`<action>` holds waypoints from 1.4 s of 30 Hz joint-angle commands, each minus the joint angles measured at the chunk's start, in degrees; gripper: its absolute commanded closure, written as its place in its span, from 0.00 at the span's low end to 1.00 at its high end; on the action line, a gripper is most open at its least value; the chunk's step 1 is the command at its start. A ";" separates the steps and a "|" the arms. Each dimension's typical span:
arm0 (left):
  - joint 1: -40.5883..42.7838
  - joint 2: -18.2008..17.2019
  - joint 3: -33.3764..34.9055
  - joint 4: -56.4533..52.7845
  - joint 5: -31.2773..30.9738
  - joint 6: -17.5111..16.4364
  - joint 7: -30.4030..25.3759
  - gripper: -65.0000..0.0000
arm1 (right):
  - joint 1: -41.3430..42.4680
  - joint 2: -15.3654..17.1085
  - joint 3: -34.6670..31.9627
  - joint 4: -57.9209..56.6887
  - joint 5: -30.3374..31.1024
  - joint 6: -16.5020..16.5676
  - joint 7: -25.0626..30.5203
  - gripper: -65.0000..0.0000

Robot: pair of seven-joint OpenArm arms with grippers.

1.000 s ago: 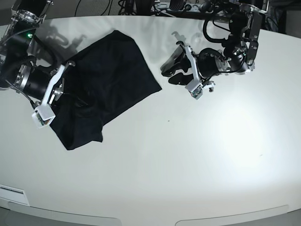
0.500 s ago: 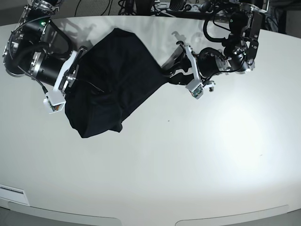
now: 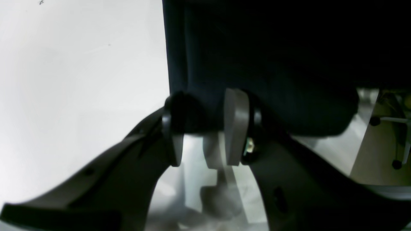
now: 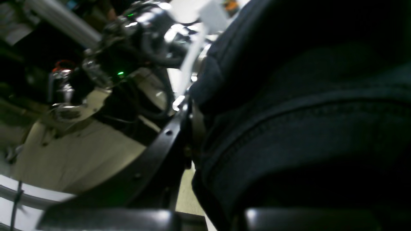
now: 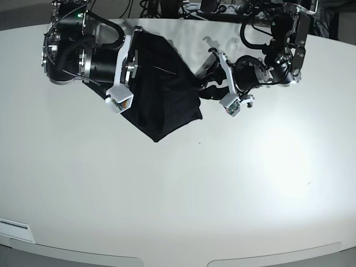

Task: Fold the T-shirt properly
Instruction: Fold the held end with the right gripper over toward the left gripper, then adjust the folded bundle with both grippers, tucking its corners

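Observation:
The black T-shirt (image 5: 167, 100) hangs bunched between my two arms near the back of the white table (image 5: 222, 183). Its lowest point hangs low over the table. My right gripper (image 5: 142, 69) is at the shirt's left side, shut on the cloth. In the right wrist view the dark fabric with a stitched hem (image 4: 305, 128) fills the frame beside one finger (image 4: 192, 128). My left gripper (image 5: 201, 83) is at the shirt's right corner. In the left wrist view (image 3: 204, 128) its grey pads (image 3: 236, 128) are still apart at the shirt's edge (image 3: 273, 48).
Cables and black equipment (image 5: 189, 8) line the table's back edge. The table's rounded front edge (image 5: 167, 258) runs along the bottom. A small dark speck (image 5: 199, 143) lies on the table below the shirt.
My right gripper has carried the shirt's left part up and to the right. The shirt has become more bunched. My left gripper is still part open at the shirt's right corner.

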 commanded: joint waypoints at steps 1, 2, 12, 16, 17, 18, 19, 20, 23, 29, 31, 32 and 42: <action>-0.66 -0.31 -0.44 0.94 -0.87 -0.31 -1.44 0.66 | 0.46 0.59 -1.14 0.81 2.09 0.28 1.49 0.86; -0.66 -0.31 -0.44 0.94 -0.90 -0.31 -1.46 0.66 | 0.46 1.03 -2.27 0.81 2.09 0.28 1.49 0.68; -1.84 -1.77 -0.44 0.96 -0.87 -0.52 -1.44 0.66 | 4.48 1.49 -10.78 0.83 2.09 0.28 1.49 0.19; -2.91 -4.48 -1.18 0.94 -0.46 -0.48 -1.46 0.66 | 8.07 1.57 -7.45 0.83 2.09 0.28 1.49 0.19; -2.89 -5.05 -1.57 0.96 -0.48 -0.48 -1.46 0.66 | 8.81 1.57 -6.05 0.83 2.09 0.28 1.49 0.19; -2.86 -5.53 -1.99 0.96 -0.46 -0.48 -1.46 0.66 | 9.49 1.57 -4.50 0.83 2.09 0.28 1.49 0.19; -2.84 -6.03 -2.38 0.94 -0.46 -0.48 -1.44 0.66 | 10.25 1.57 -2.91 0.83 2.09 0.28 1.49 0.19; -2.84 -6.45 -2.67 0.94 -0.46 -0.48 -1.42 0.66 | 11.08 1.60 -1.49 0.83 2.09 0.28 1.49 0.19; -2.84 -7.17 -3.65 0.94 -0.46 -0.48 -1.44 0.66 | 12.35 2.12 1.33 0.79 -3.82 0.28 1.49 0.19; -2.82 -7.13 -4.57 0.94 -0.46 -0.48 -1.44 0.66 | 10.97 5.77 1.33 -0.44 -10.34 0.28 1.49 0.19; -2.86 -7.13 -4.57 0.94 -0.46 -0.48 -1.49 0.66 | 10.03 5.97 1.33 -0.44 -10.34 0.28 1.49 0.20; -2.86 -7.13 -4.57 0.94 -0.48 -0.48 -1.49 0.66 | 9.60 5.97 1.33 -0.44 -10.34 0.28 1.68 0.20; -2.86 -7.13 -4.57 0.94 -0.50 -0.48 -1.90 0.66 | 6.80 5.88 -2.73 -0.50 -19.34 0.28 6.08 0.46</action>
